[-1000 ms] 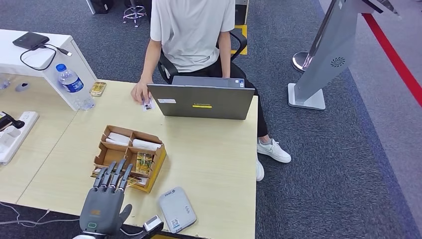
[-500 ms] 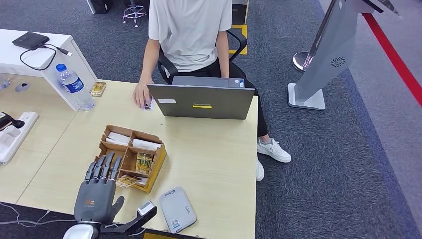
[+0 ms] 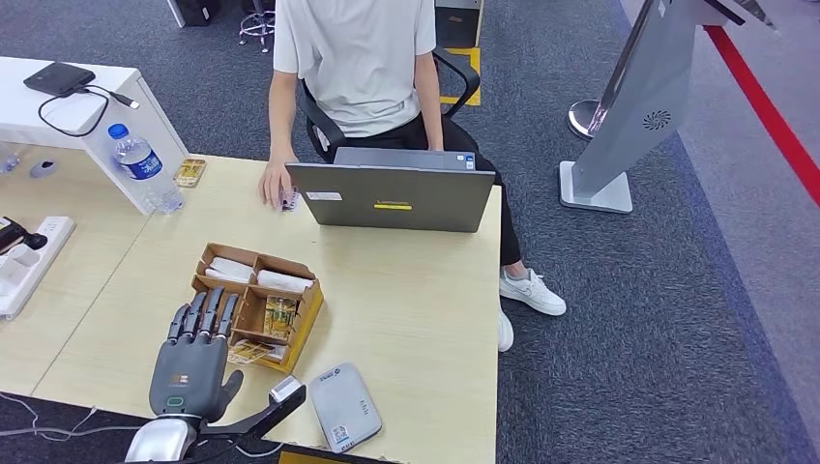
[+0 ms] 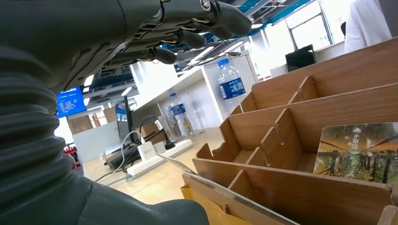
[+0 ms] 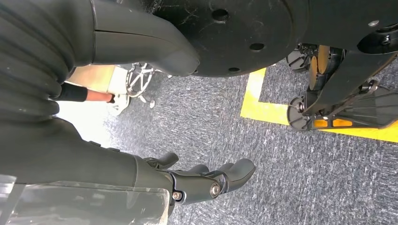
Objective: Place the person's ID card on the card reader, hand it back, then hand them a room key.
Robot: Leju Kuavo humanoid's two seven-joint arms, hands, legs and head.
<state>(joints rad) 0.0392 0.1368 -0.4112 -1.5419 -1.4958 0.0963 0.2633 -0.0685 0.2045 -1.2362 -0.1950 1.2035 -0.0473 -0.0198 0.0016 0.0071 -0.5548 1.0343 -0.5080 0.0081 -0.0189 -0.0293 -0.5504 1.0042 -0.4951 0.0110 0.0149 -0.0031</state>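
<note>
Inside wooden organizer (image 3: 305, 314), key cards (image 3: 278, 315) stand upright.

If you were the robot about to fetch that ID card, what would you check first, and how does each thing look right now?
1. Left hand free: ok, open over the wooden organizer box, holding nothing.
2. ID card free to take: not ok, the person's hand rests on it.
3. Card reader bare: ok.
4. Room key cards in the box: ok.
5. Right hand ready: not ok, hanging over the floor.
</note>
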